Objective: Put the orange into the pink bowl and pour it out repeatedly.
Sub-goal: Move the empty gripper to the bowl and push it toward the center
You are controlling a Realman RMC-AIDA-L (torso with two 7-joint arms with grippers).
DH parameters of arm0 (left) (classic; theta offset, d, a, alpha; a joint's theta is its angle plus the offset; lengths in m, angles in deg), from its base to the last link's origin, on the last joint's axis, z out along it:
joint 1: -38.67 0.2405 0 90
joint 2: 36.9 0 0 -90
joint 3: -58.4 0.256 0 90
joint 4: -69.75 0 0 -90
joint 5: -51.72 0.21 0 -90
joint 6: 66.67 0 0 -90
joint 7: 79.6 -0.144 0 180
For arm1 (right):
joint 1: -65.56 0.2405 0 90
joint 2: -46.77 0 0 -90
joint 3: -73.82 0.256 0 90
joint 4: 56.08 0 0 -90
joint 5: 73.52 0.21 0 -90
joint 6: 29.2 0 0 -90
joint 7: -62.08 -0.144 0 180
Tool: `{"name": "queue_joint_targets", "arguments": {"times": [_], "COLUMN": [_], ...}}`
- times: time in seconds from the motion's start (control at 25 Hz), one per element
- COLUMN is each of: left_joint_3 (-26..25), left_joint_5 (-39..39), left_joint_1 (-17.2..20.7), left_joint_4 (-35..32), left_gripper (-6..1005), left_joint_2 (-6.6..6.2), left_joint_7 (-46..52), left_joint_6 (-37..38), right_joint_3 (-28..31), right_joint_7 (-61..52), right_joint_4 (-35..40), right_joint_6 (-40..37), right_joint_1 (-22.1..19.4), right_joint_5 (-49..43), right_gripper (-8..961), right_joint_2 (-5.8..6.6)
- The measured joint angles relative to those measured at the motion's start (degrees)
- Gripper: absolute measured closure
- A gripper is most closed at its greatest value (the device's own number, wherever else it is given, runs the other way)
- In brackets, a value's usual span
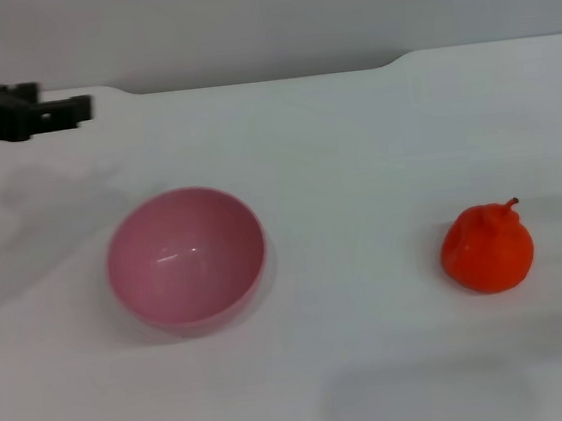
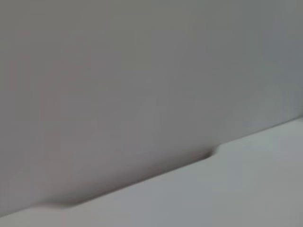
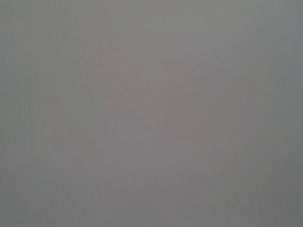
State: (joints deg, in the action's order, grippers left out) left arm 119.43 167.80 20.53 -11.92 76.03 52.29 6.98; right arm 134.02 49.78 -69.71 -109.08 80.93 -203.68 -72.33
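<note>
Two task objects sit well apart on the white table [image 1: 354,142] in the head view: the pink bowl [image 1: 187,260] at lower left of centre, upright and empty, and the orange [image 1: 487,248] at right of centre, resting on the tabletop with its dark stem pointing up and to the right. Nothing touches either one.

Only the left gripper [image 1: 74,109] shows, a dark shape reaching in from the upper left edge of the frame, above the table's far edge and well away from the bowl. Whether it is spread or closed I cannot tell. It holds nothing that can be seen. The right gripper is not in view at all; its wrist camera shows only a plain grey field, and the left wrist camera shows just the table's far edge against the wall.

Judging from this layout, the fruit has yet to be picked up. Its lumpy round body could roll if a finger nudges it off-centre, and a pinch on the bumps may slip. The bowl looks light and glossy, so a dropped fruit or a glancing arm could slide or tip it.
</note>
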Motion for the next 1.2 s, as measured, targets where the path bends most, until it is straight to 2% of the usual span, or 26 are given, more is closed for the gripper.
{"name": "queue_joint_targets", "arguments": {"times": [0.08, 0.2, 0.36, 0.44, 0.68, 0.92, 0.96, 1.2], "left_joint_3": [-1.5, -1.6, 0.2, 1.9, 5.1, 7.3, 7.6, 9.3], "left_joint_5": [7.1, 14.3, 21.0, 22.5, 22.9, 23.0, 23.0, 22.8], "left_joint_1": [-0.9, -2.5, -3.8, -3.9, -3.8, -3.4, -3.6, -3.1], "left_joint_4": [-2.9, -5.8, -9.5, -11.2, -11.9, -8.6, -6.5, -3.6], "left_gripper": [201, 201, 201, 201, 201, 201, 201, 201], "left_joint_2": [0.89, 1.35, 3.80, 4.58, 4.84, 4.97, 5.01, 5.17], "left_joint_7": [2.3, 4.7, 4.1, 4.1, 5.9, 7.5, 7.8, 9.0], "left_joint_6": [2.0, 6.6, 13.3, 15.7, 17.3, 13.5, 11.1, 4.8], "right_joint_3": [0.0, 0.0, 0.0, 0.0, 0.0, 0.0, 0.0, 0.4], "right_joint_7": [0.0, 0.0, 0.0, 0.0, 0.0, 0.0, 0.0, 0.0], "right_joint_4": [0.1, 0.1, 0.1, 0.1, 0.6, 0.7, 0.7, 1.1], "right_joint_6": [0.0, 0.1, 0.0, 0.1, 0.1, 0.1, 0.1, -0.1], "right_joint_1": [0.1, 0.2, 0.2, 0.1, 0.2, 0.2, 0.2, -0.3], "right_joint_5": [0.0, 0.0, 0.0, 0.0, 0.1, 0.1, 0.1, 0.3], "right_gripper": [277, 277, 277, 277, 278, 278, 278, 277], "right_joint_2": [0.01, 0.02, 0.02, 0.02, -0.07, -0.08, -0.08, -0.05]}}
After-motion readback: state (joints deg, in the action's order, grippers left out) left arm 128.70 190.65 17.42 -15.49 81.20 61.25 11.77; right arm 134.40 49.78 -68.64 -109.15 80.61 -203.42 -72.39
